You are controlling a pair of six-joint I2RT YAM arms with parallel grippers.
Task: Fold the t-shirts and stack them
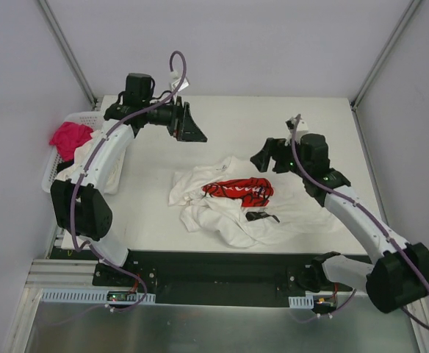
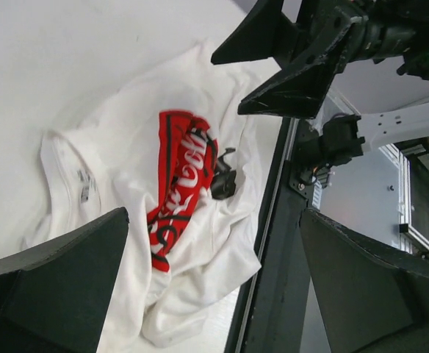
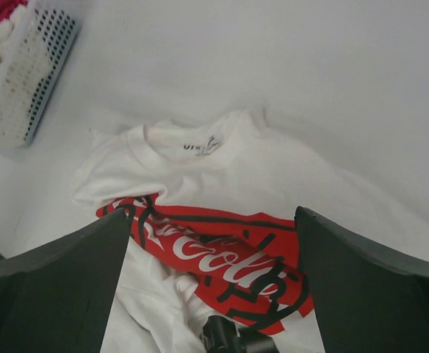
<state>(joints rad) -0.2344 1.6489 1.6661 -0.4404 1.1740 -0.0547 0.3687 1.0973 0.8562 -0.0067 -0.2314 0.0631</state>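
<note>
One white t-shirt lies crumpled in the middle of the table, a red patch with white lettering folded on top. My left gripper hangs open above the table behind and left of the shirt, apart from it. In the left wrist view the t-shirt lies well below the left gripper, with nothing between its fingers. My right gripper hovers open above the shirt. Its wrist view looks down on the collar and the t-shirt between the empty fingers of the right gripper. More white t-shirts lie in the basket.
A white perforated basket stands at the table's left edge with a pink cloth in it; the basket also shows in the right wrist view. A small black piece lies on the shirt. The black front rail runs along the near edge.
</note>
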